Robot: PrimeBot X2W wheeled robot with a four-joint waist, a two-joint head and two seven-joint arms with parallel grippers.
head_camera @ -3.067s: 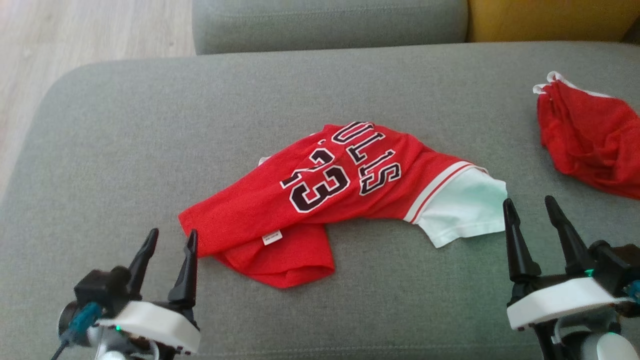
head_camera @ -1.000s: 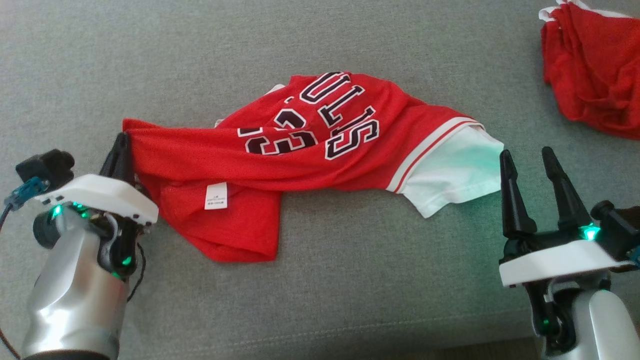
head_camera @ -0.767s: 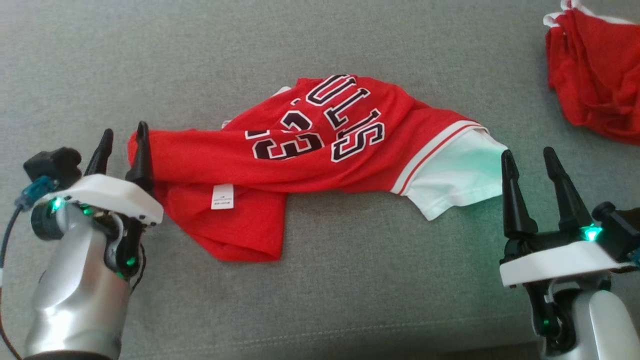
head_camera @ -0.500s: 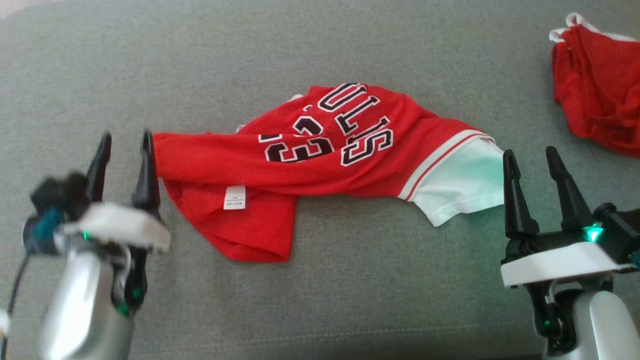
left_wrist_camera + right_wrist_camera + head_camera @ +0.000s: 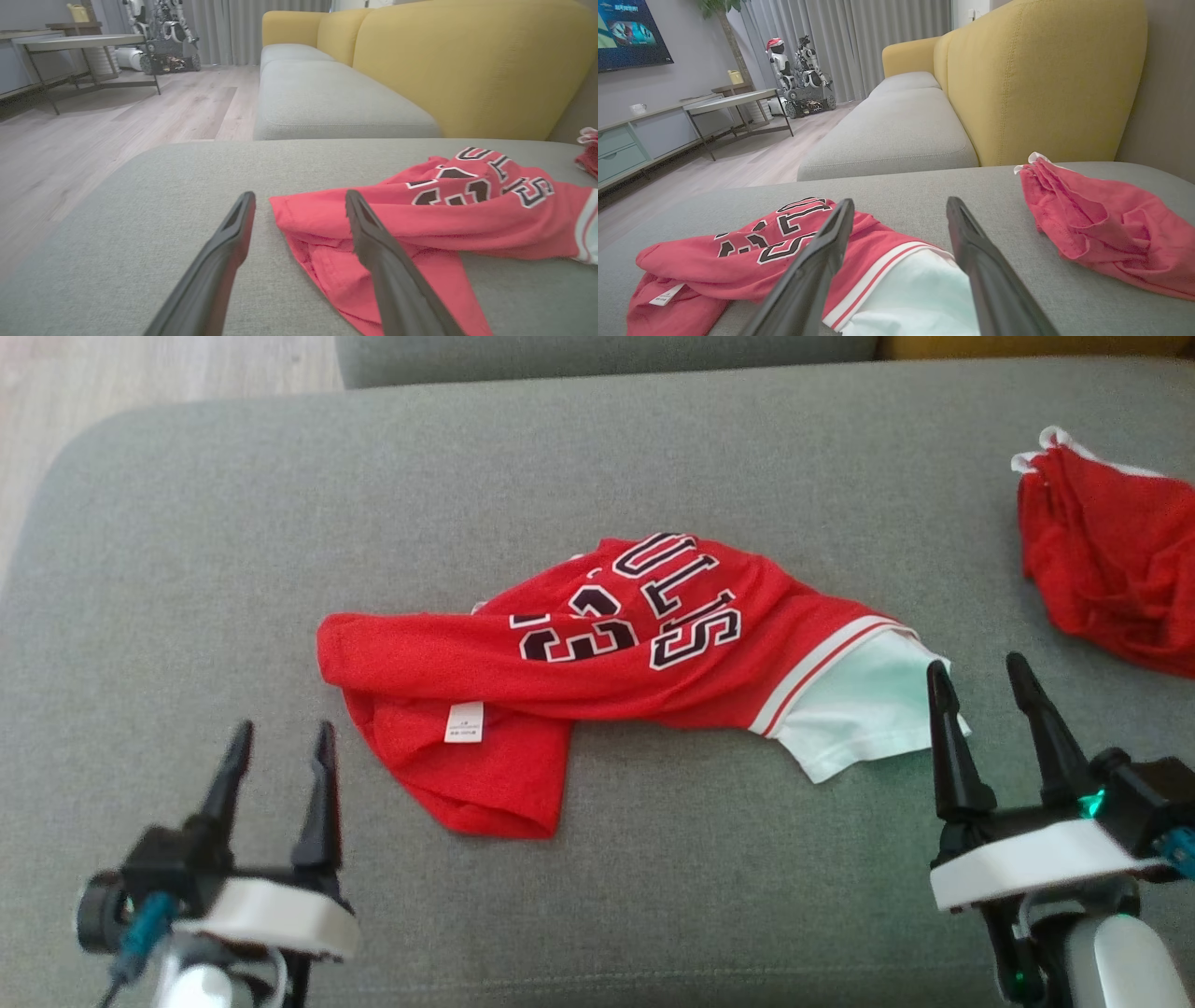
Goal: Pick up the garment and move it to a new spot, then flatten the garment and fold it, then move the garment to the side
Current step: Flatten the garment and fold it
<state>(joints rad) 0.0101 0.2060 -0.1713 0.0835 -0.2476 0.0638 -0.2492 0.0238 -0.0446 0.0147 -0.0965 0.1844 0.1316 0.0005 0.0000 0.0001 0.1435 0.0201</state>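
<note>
The garment [image 5: 597, 672] is a red jersey with black-and-white lettering and a white sleeve end, lying crumpled on the grey sofa seat [image 5: 280, 523]. It also lies ahead in the left wrist view [image 5: 420, 219] and low in the right wrist view [image 5: 794, 261]. My left gripper [image 5: 277, 739] is open and empty, below and left of the garment's left end, apart from it. My right gripper [image 5: 976, 674] is open and empty, its fingers just beside the white sleeve end [image 5: 859, 709].
A second crumpled red cloth [image 5: 1111, 569] lies at the seat's right side. A yellow backrest [image 5: 1041, 79] rises behind the seat, and another grey seat [image 5: 327, 98] sits beyond. Wooden floor [image 5: 140, 383] lies past the seat's left edge.
My left gripper opened and let go of the garment's left end, then drew back towards me. The garment's end dropped onto the seat. The head camera tilted up.
</note>
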